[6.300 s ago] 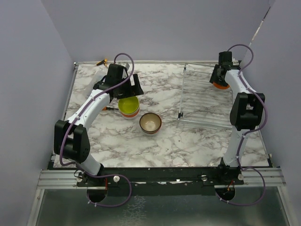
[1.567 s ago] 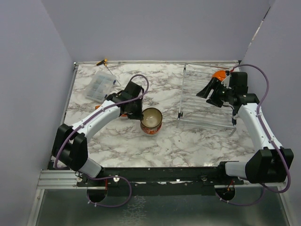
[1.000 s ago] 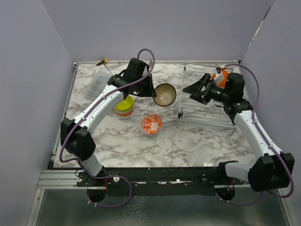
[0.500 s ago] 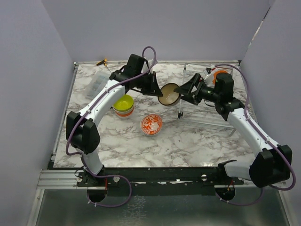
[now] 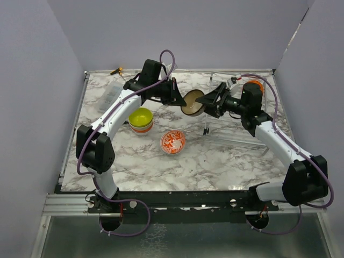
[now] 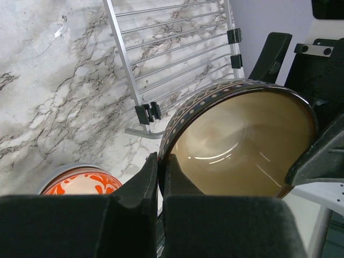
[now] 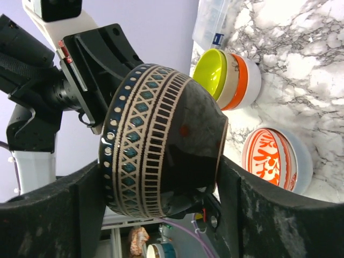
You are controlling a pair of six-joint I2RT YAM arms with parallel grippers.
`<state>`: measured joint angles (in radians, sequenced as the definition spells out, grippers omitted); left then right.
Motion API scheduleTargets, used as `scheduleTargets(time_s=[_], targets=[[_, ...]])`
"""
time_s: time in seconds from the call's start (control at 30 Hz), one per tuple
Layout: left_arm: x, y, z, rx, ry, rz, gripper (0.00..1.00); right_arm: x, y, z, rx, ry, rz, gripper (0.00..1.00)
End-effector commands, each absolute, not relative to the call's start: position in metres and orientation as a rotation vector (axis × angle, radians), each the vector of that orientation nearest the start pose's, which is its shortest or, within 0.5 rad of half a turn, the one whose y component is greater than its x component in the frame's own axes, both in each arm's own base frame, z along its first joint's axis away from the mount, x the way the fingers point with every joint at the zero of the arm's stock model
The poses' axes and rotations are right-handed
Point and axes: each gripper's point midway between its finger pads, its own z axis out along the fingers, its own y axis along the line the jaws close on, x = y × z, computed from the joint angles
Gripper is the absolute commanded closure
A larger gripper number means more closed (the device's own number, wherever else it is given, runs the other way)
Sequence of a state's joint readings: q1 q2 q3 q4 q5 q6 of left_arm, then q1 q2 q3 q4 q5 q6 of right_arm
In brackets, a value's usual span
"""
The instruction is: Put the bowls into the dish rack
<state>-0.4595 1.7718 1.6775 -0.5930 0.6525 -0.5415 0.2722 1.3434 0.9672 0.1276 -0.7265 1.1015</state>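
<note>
The dark brown bowl (image 5: 192, 103), patterned on the outside and tan inside, hangs in the air on its side, above the table near the left edge of the dish rack (image 5: 236, 115). The left gripper (image 5: 181, 99) is clamped on its rim, one finger inside and one outside. The right gripper (image 5: 207, 102) brackets it from the other side, one finger over the open mouth and the other outside by the wall and foot, not yet closed on it. An orange bowl (image 5: 257, 85) sits at the rack's far right corner. On the marble table (image 5: 134, 161) stand a white bowl with orange pattern (image 5: 173, 141) and, left of it, a stack topped by the lime green bowl (image 5: 141, 117). A clear plastic box (image 5: 110, 95) lies at the far left.
</note>
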Motion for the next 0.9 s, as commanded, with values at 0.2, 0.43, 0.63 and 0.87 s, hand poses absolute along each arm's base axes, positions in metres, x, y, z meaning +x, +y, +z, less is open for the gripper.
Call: scheduleTargets(time_s=[0.2, 0.43, 0.63, 0.87], targets=[[0.361, -0.323, 0.273, 0.295, 2.310, -1.336, 0.95, 0.332, 0.249, 0.287, 0.215, 2.024, 1.619, 0.51], [0.389, -0.289, 0.252, 0.093, 2.327, -1.071, 0.29, 0.360, 0.226, 0.273, 0.331, 2.047, 1.322, 0.57], [0.398, -0.230, 0.243, -0.079, 2.296, -0.817, 0.12, 0.383, 0.191, 0.254, 0.379, 2.120, 0.955, 0.57], [0.388, -0.181, 0.250, -0.133, 2.239, -0.632, 0.01, 0.422, 0.127, 0.250, 0.288, 2.109, 0.396, 0.57]])
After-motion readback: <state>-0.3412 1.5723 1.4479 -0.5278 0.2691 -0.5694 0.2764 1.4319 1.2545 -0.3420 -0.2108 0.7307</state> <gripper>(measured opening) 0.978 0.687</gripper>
